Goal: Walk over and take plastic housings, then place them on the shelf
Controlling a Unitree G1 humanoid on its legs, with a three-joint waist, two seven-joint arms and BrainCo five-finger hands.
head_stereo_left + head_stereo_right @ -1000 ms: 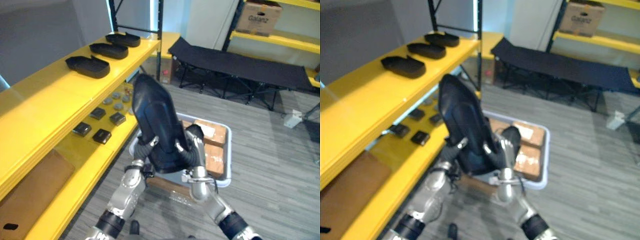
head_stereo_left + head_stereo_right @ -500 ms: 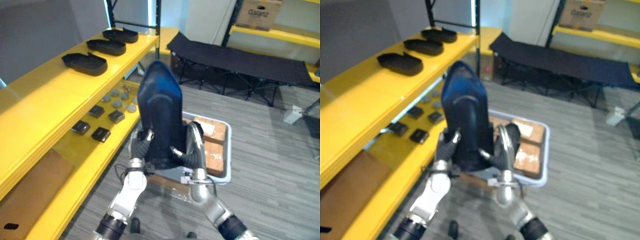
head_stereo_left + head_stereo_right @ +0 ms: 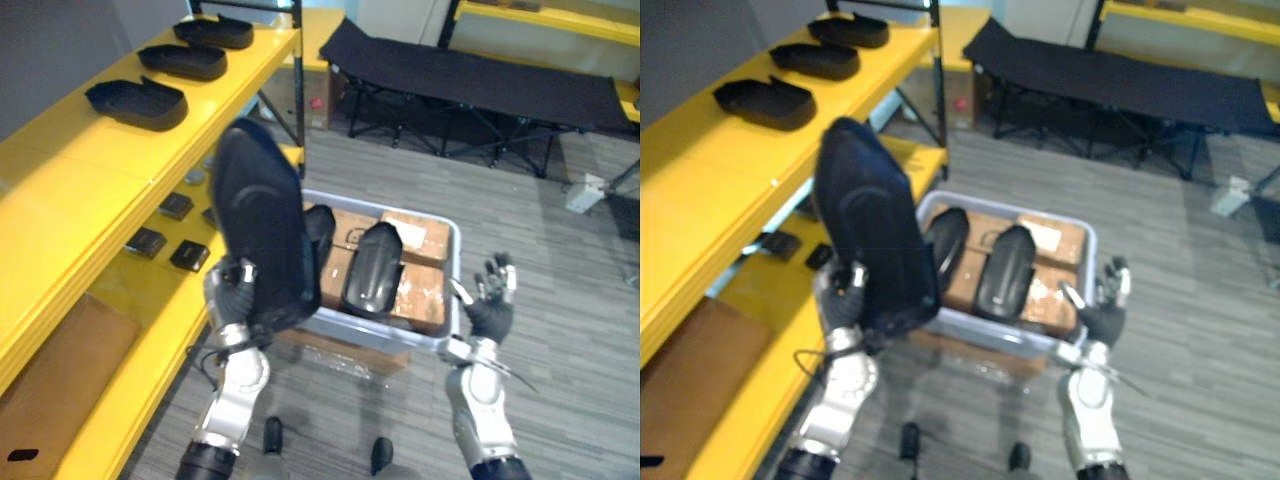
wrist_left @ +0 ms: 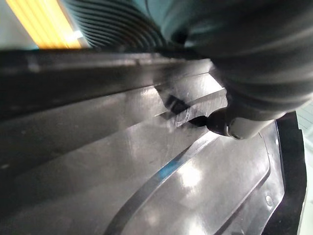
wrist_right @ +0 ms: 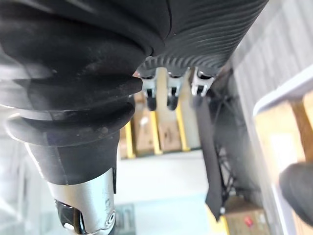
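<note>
- Left eye view: the left hand (image 3: 234, 300) has its fingers curled round the lower end of a big black housing (image 3: 260, 235). It holds the housing upright, leaning a little, beside the yellow shelf (image 3: 70, 180) on the robot's left.
- Three shelf housings (image 3: 137, 103) lie in a row on the shelf's top level. Small black parts (image 3: 190, 256) sit on the level below.
- Just behind the held housing is a grey bin (image 3: 380, 335). In it, two bin housings (image 3: 372, 268) lie on cardboard boxes (image 3: 415, 235); the held housing partly hides one of them.
- The right hand (image 3: 493, 305) is raised just right of the bin, with fingers straight and spread, holding nothing.
- Right eye view: the same layout, with a black cot (image 3: 1120, 80) beyond the bin.
- Left wrist view: the housing's glossy ribbed inner face, very close, with a fingertip (image 4: 234, 128) pressed against it.
- Right wrist view: the right hand's fingers (image 5: 168, 95) point straight out and are empty. The bin's pale rim and one dark bin housing show at the edge.
</note>
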